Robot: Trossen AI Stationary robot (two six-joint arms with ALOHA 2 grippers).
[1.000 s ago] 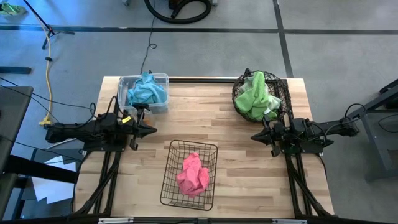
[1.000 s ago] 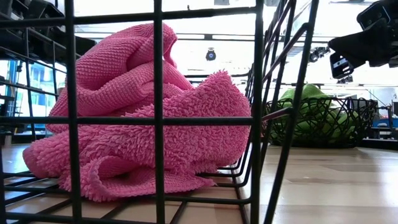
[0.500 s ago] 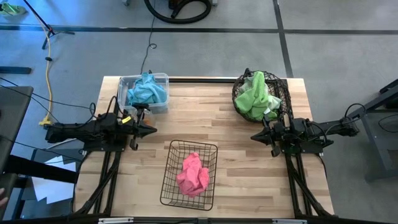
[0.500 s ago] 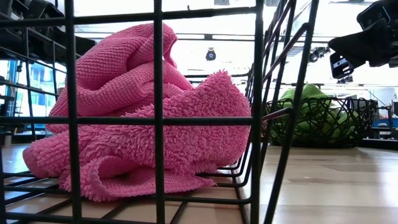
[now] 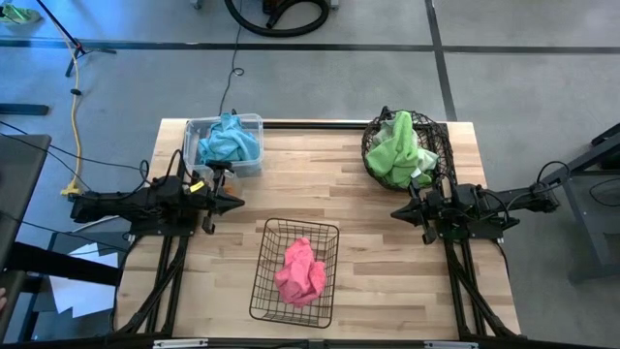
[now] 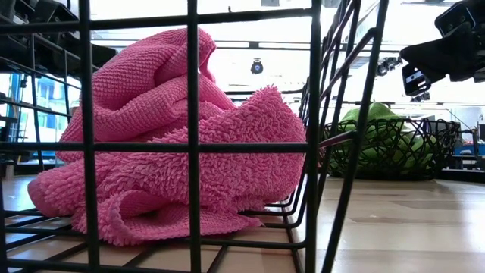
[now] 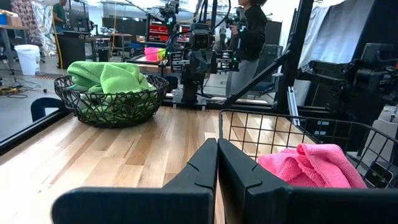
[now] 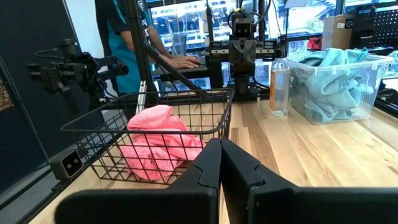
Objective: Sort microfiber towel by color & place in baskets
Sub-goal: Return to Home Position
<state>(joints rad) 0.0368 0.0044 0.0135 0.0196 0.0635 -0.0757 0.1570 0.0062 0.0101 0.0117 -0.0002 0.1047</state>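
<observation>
Towels in view all lie in baskets, one colour to each. Seen from above, the blue towel (image 5: 229, 141) is heaped in the clear bin (image 5: 254, 124) at 10 o'clock on the table (image 5: 378, 271). Near it, at 9 o'clock, the left gripper (image 5: 239, 204) points inward, fingers pressed together on nothing. The pink towel (image 5: 300, 271) sits crumpled in the wire basket (image 5: 302, 224) at 6 o'clock. The green towel (image 5: 397, 150) fills the round basket (image 5: 438, 141) at 2 o'clock, piled above its rim. At 3 o'clock the right gripper (image 5: 394, 211) faces the left one, likewise closed and empty. Both arms are held up at the table's sides, apart from the baskets. I judge this a rest pose, since the sorting looks finished with nothing left to carry.
</observation>
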